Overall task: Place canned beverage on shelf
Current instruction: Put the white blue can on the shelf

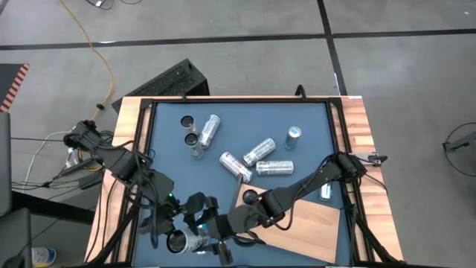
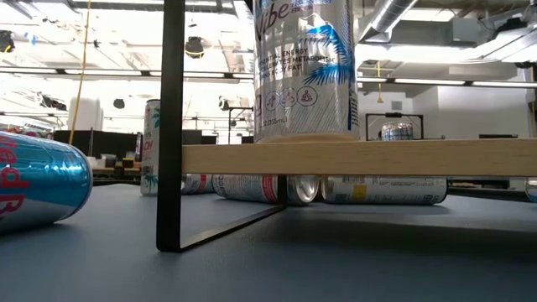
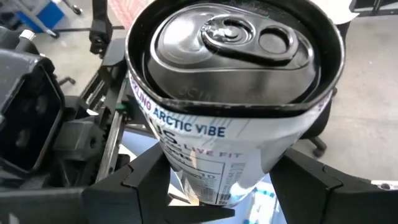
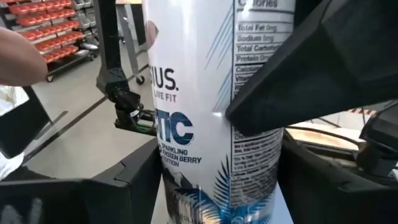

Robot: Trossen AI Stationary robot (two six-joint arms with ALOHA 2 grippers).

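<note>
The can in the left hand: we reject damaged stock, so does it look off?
No. The can gripped in the left hand looks undamaged: its top rim is round and even, with no dent to be seen.

Both arms are black and jointed, with black cables along the links and angular matte-black fingers (image 3: 143, 180).

bright overhead lights, backlit low view, wrist closeups blurry
</note>
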